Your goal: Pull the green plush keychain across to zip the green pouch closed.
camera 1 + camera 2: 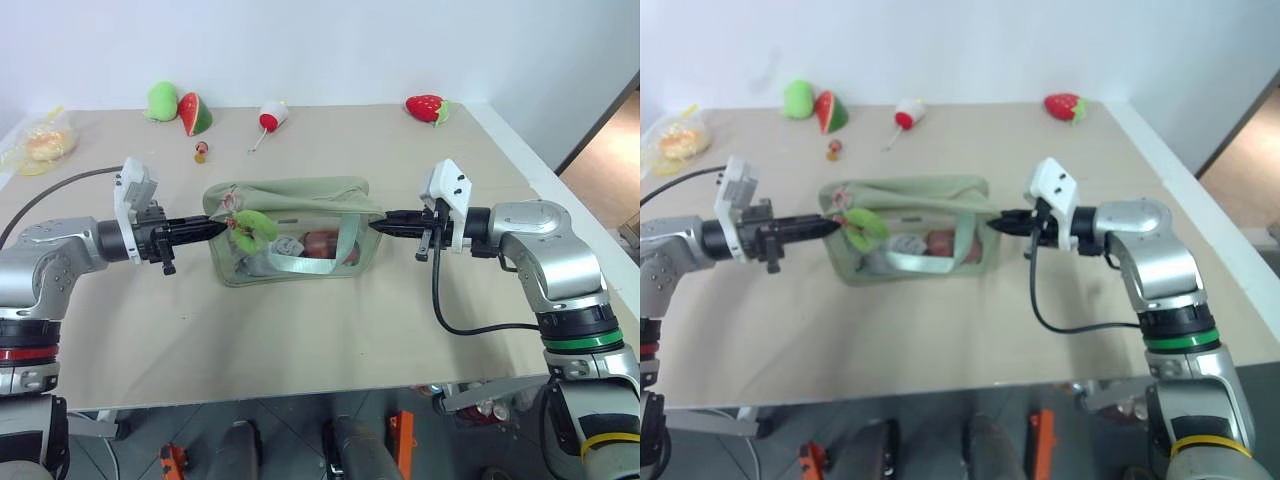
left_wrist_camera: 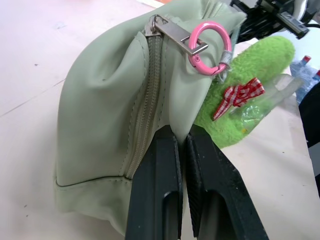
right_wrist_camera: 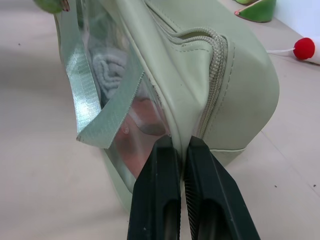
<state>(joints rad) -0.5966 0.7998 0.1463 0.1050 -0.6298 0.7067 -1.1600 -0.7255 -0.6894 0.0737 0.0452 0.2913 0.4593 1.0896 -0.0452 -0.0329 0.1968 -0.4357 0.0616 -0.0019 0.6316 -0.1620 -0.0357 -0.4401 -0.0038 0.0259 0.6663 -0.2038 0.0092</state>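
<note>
The green pouch (image 1: pixel 290 193) sits mid-table, its top zipper (image 2: pixel 150 100) running along the upper face. At its left end the green plush keychain (image 1: pixel 255 226) hangs from a pink ring (image 2: pixel 209 49) on the zipper pull and carries a red checked bow. My left gripper (image 1: pixel 214 228) is shut on the pouch fabric at that left end, just below the pull (image 2: pixel 182 136). My right gripper (image 1: pixel 378 226) is shut on the fabric of the pouch's right end, beside the zipper's end (image 3: pixel 181 144). Items show through the clear side panel (image 1: pixel 300 245).
Along the table's back lie a green plush toy (image 1: pixel 161 100), a watermelon slice (image 1: pixel 196 113), a red-and-white toy (image 1: pixel 271 117) and a strawberry (image 1: pixel 426 107). A small figure (image 1: pixel 201 152) stands behind the pouch. A plastic bag (image 1: pixel 40 145) lies at the far left.
</note>
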